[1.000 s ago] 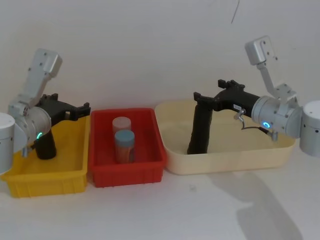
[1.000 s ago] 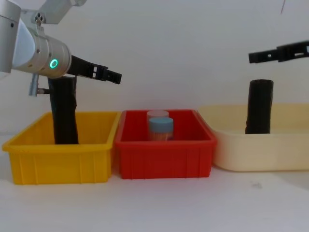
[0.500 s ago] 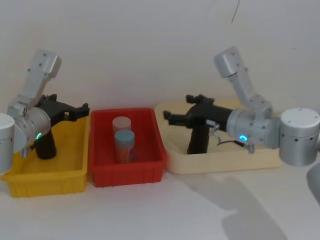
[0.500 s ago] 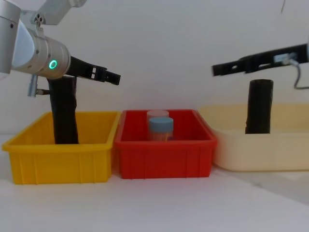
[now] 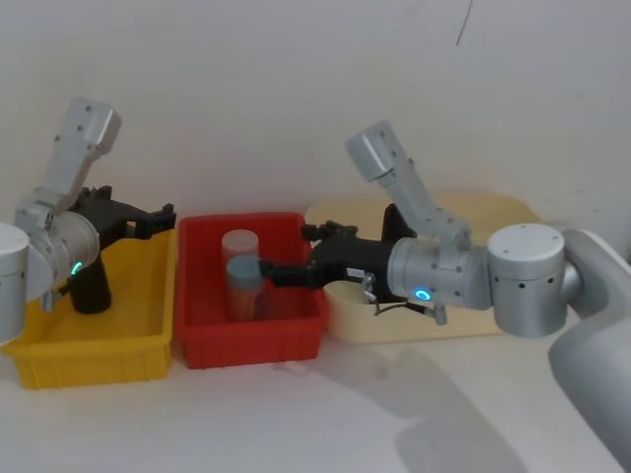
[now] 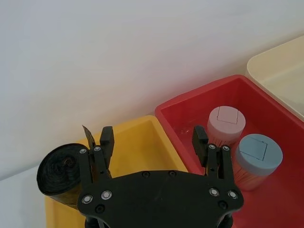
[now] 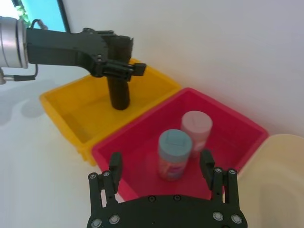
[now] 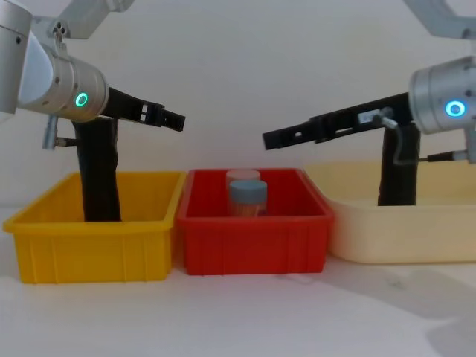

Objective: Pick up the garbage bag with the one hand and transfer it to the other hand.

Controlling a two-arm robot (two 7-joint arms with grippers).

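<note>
Bin (image 5: 246, 340), red, under open right pincer (image 5: 283, 250)

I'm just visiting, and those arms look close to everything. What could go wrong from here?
The right end effector, open, reaches over the red bin above two jars; dropping lower might knock them. Its arm passes close before the upright garbage bag in the cream tub, which could topple. The left end effector, open, hovers beside a ragged black roll.

Left gripper (image 5: 163, 219) and right gripper (image 5: 284, 253) both reach inward, fingers spread.
</note>
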